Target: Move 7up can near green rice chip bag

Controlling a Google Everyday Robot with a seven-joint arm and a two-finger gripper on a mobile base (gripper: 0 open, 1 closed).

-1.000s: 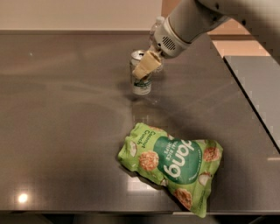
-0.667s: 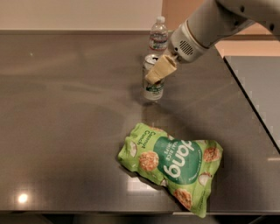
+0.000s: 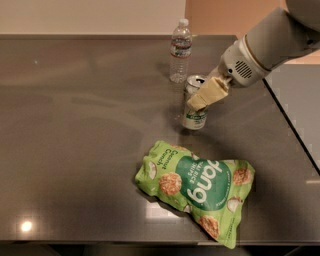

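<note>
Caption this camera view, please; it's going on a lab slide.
The claw grips the 7up can, between the water bottle and the green rice chip bag.

Single view: high, oblique, looking down across the dark grey glossy surface (image 3: 75, 150) toward the far wall (image 3: 90, 15), fairly near. The beige two-finger tool (image 3: 196, 102) sits at upper right, clasping the silver-white 7up can (image 3: 195, 119).

1. Warm light falls from overhead, and the dark counter (image 3: 75, 150) is evenly, moderately bright.
2. A small round glare spot sits near the counter's front left corner.
3. A soft shadow hugs the green rice chip bag (image 3: 197, 192).
4. The gripper (image 3: 197, 100), right of centre, clasps the 7up can (image 3: 194, 119); its pale fingers (image 3: 211, 91) catch the light.
</note>
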